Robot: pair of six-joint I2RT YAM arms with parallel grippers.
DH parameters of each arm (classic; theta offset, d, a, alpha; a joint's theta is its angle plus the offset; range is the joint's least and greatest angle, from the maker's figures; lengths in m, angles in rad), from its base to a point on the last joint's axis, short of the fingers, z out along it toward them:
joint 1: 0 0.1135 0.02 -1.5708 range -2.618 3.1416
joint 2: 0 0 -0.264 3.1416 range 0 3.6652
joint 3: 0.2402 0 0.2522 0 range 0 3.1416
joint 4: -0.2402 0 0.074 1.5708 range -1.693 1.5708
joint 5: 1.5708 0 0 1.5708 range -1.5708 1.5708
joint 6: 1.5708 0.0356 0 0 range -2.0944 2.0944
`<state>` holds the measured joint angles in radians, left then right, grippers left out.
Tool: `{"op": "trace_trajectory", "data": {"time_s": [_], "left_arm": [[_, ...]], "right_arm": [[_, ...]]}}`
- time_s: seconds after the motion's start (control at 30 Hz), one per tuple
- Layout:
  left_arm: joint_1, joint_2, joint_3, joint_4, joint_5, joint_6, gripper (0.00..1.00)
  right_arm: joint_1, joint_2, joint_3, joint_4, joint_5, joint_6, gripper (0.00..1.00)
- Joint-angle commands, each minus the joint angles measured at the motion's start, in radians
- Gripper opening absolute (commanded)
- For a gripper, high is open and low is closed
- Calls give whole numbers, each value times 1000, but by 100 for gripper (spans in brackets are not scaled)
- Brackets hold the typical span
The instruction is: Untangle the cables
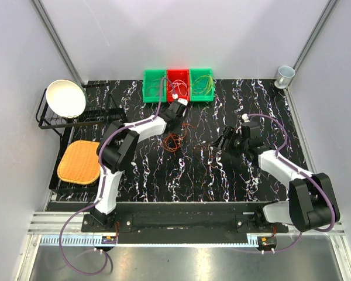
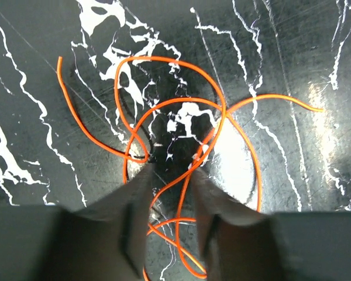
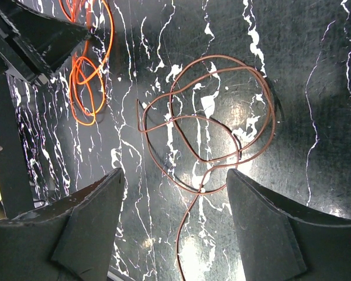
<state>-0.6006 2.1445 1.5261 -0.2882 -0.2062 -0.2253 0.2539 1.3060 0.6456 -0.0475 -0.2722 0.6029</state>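
In the left wrist view a tangle of orange cables lies in loops on the black marbled table. My left gripper is down over it with its blurred fingers close together. A gap still shows between them, and orange strands run through that gap. From above, the left gripper sits just behind the orange cables. A brown cable lies coiled in front of my right gripper, which is open wide and holds nothing. The orange cables show at that view's upper left. The right gripper hovers right of centre.
Three bins stand at the back: green, red and green, with cables in them. A cup is at the back right. At the left, a white bowl rests on a black rack beside an orange mat.
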Motion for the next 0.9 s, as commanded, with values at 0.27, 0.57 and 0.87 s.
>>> {"op": "trace_trajectory", "data": {"time_s": [0.27, 0.57, 0.87], "left_arm": [[5, -49, 23, 17, 19, 0, 0], [-34, -317, -11, -91, 48, -37, 0], [-84, -582, -4, -252, 129, -74, 0]], "right_arm": [[5, 18, 2, 71, -27, -2, 76], [7, -43, 22, 78, -106, 17, 76], [7, -168, 57, 215, -385, 43, 79]]}}
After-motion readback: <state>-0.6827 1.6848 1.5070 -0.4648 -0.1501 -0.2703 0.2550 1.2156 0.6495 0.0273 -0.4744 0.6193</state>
